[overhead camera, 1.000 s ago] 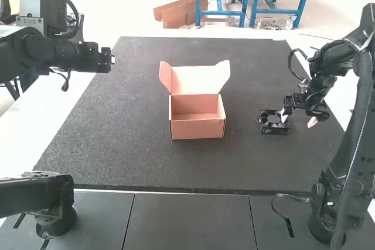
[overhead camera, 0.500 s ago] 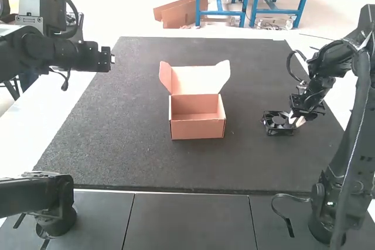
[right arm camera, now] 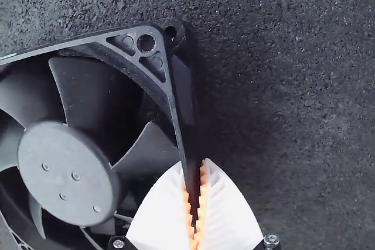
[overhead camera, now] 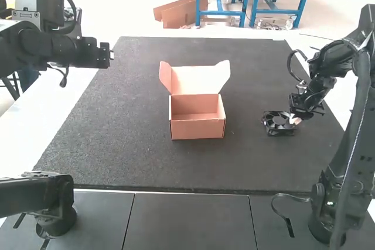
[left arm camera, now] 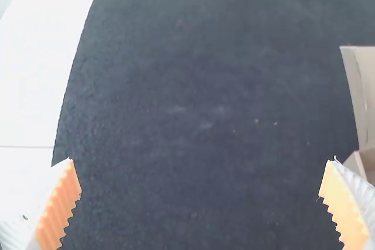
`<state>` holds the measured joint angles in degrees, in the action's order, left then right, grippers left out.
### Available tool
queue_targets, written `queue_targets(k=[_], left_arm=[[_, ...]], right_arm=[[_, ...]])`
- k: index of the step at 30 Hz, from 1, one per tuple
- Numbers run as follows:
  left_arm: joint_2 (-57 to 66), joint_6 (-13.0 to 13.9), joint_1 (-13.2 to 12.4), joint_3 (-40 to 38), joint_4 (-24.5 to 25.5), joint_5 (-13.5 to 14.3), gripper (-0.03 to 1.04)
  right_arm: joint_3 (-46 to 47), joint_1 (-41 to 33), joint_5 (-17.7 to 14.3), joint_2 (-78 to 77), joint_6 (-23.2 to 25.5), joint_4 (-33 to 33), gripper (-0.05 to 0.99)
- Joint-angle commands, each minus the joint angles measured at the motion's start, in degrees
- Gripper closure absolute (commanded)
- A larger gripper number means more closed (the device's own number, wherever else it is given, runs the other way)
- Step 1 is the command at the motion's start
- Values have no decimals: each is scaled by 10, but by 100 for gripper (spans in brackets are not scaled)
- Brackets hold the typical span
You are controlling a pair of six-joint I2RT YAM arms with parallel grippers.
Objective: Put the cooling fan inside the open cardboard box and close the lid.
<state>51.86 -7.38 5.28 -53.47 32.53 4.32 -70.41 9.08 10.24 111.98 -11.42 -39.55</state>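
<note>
Fingers (right arm camera: pixel 164 218) of the right gripper (overhead camera: pixel 297 118) are pinched tight on one thin edge of the fan (overhead camera: pixel 278 123). The orange pads (right arm camera: pixel 188 202) meet on the black frame rim, a bit along from a corner with a screw hole. The left gripper (overhead camera: pixel 106 55) has its fingers spread wide and holds nothing. It hangs over the far left part of the mat (overhead camera: pixel 117 121), well apart from the box (overhead camera: pixel 197 117).

Progress: early, by my read.
- Grasp on the fan looks made.
- Fan is low on the mat to the right of the box, clearly apart from it. Cannot tell if it rests on the mat or is just off it.
- Box stands mid-mat with its mouth open. The lid (overhead camera: pixel 196 77) is upright at the back, with a small ear at each top corner.
- What shows of the box's inside looks bare, so nothing is packed yet.

Left to do, as a judgement:
- lift the fan
- carry it across to the box
- lower it inside and let go
- fold the lid forward and shut it

That is most of the job. The left gripper may help with the lid, but that is only a guess.

Counts, big to small:
- mat: one
- box: one, with one lid
- fan: one; blades too overlapped to count
- grippers: two, with two fingers each, so four fingers
- screw holes on the fan: one clear, others hidden
</note>
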Motion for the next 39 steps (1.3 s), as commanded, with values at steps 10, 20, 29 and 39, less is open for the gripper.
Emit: queue_targets(k=[10, 20, 29, 39], left_arm=[[-2, -3, 4, -11, -10, -17, 4], [-2, -4, 4, 20, -27, -21, 4], [-4, -4, 4, 38, -35, -22, 4], [-5, -5, 4, 41, -44, -25, 4]], right_arm=[[-62, -1, 36, -187, 46, -98, 94], [-108, -76, 37, -310, 192, -172, 94], [-155, -268, 36, -313, 296, -206, 94], [-183, -410, 7, -262, 334, -192, 94]])
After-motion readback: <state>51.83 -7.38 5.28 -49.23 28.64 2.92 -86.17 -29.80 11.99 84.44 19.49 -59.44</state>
